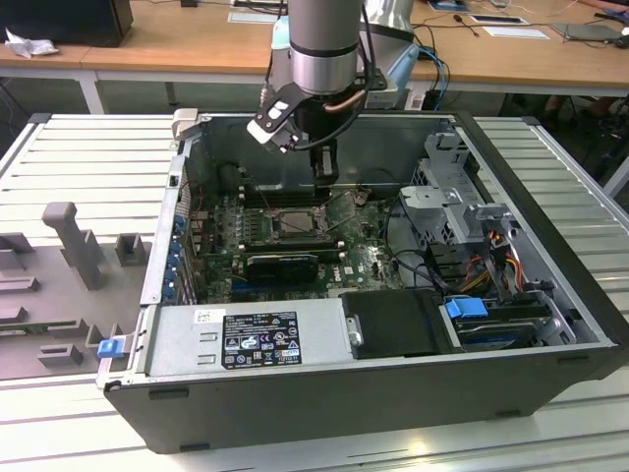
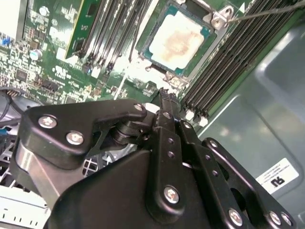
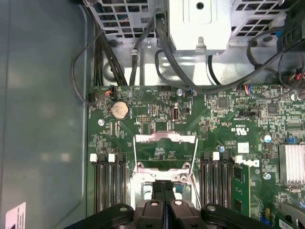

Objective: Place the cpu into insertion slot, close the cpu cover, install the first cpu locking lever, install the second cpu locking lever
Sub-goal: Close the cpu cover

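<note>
The cpu [image 2: 178,38], a square chip with a pale silvery face and a brownish smear, lies flat in the insertion slot [image 1: 293,222] on the green motherboard. The cpu cover [image 3: 165,140], a thin silver frame with a cut-out middle, stands swung open off the slot on its hinge. A thin metal locking lever [image 2: 267,12] sticks up beside the slot. My gripper [image 2: 164,94] hovers just above the board beside the slot's edge, near the cover's hinge in the first wrist view [image 3: 163,190]. Its black fingers [image 3: 157,193] are shut together with nothing between them.
Long black memory slots [image 3: 108,183] flank the slot, and one holds a green memory stick [image 2: 78,28]. A black card [image 1: 280,264], the power supply [image 1: 246,336], a drive cage [image 1: 452,187] with cables [image 3: 167,52] and the case walls [image 1: 324,413] crowd the board.
</note>
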`<act>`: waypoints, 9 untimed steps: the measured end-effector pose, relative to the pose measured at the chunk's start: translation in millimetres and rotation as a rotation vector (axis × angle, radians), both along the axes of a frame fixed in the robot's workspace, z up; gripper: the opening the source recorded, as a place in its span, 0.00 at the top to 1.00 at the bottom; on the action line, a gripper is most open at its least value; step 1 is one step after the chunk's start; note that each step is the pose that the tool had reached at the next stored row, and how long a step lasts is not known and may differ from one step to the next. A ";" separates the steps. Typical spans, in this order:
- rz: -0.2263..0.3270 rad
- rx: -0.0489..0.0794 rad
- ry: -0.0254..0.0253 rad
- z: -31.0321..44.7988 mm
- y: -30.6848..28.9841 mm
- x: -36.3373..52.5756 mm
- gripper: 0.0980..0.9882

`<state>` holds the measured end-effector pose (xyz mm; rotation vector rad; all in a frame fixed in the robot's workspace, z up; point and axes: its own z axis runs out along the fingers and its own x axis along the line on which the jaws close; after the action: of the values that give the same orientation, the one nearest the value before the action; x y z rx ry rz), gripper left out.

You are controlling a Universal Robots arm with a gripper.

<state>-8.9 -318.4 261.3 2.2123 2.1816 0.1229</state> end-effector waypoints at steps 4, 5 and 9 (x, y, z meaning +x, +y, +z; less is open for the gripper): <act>0.000 0.000 -0.0001 7.3 0.0 0.5 0.99; 0.000 0.000 -0.0003 7.4 0.0 1.1 0.99; 0.000 0.000 -0.0001 7.5 0.0 10.3 0.99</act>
<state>1.4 -318.5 268.8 2.2123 2.1816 0.1232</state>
